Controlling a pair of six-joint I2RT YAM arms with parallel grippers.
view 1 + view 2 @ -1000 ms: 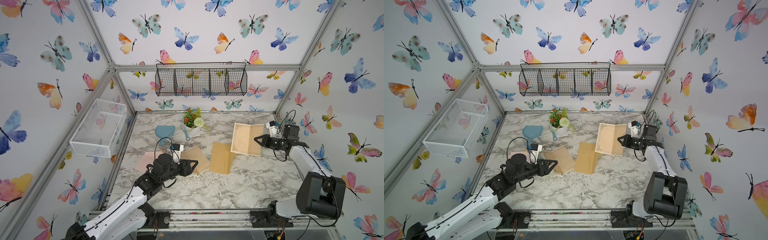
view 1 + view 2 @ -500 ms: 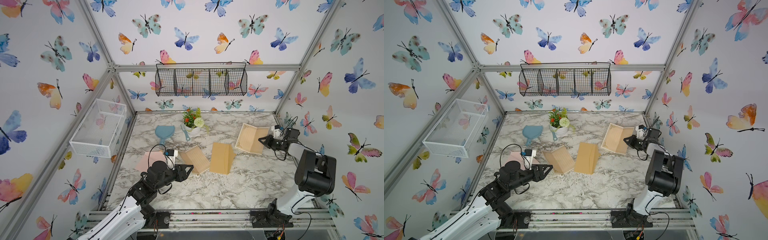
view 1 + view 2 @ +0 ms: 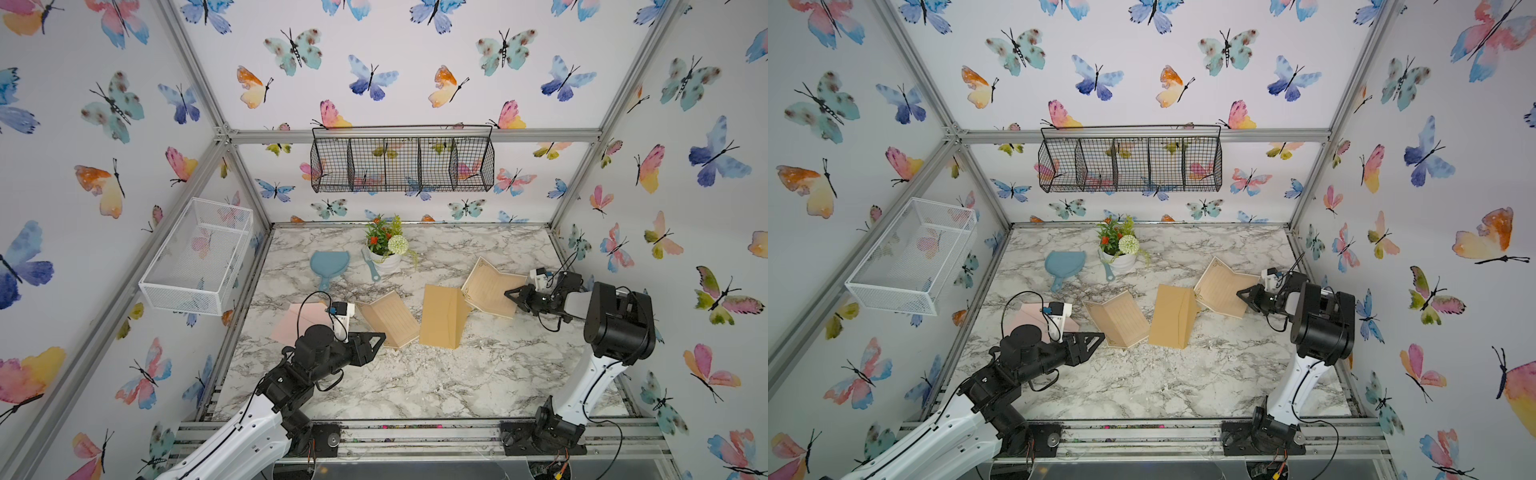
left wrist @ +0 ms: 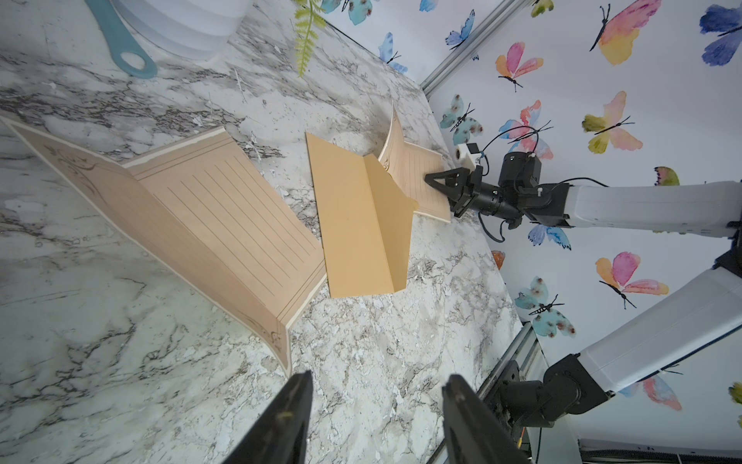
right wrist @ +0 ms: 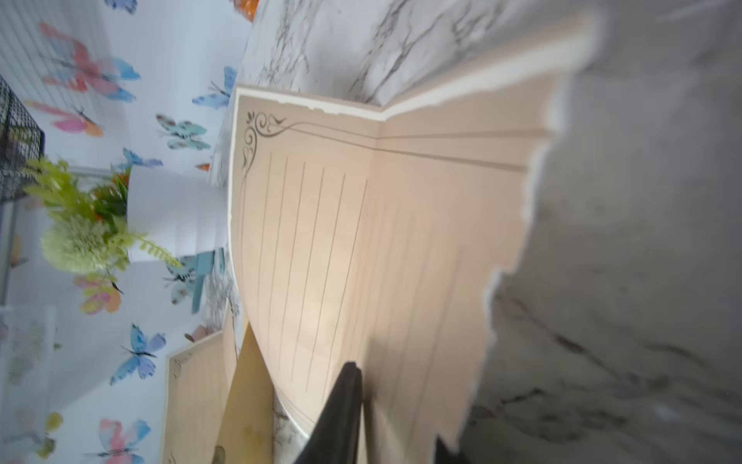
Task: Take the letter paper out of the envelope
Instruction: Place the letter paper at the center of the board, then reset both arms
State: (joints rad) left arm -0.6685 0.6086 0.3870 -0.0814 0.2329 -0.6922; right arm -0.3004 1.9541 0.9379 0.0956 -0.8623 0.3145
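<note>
Marble-veined tabletop [image 3: 415, 382] — creased, lined letter paper [image 3: 488, 289], smooth tan envelope [image 3: 438, 316].

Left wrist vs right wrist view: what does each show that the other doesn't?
Only left wrist: the right arm from outside, and the left end effector open, holding nothing.
Only right wrist: the plant's blooms, the black wire basket, and the scrollwork on the corner of the letter paper.
Both: that letter paper, the right end effector at its edge, the envelope, the second lined sheet, the white pot.
</note>
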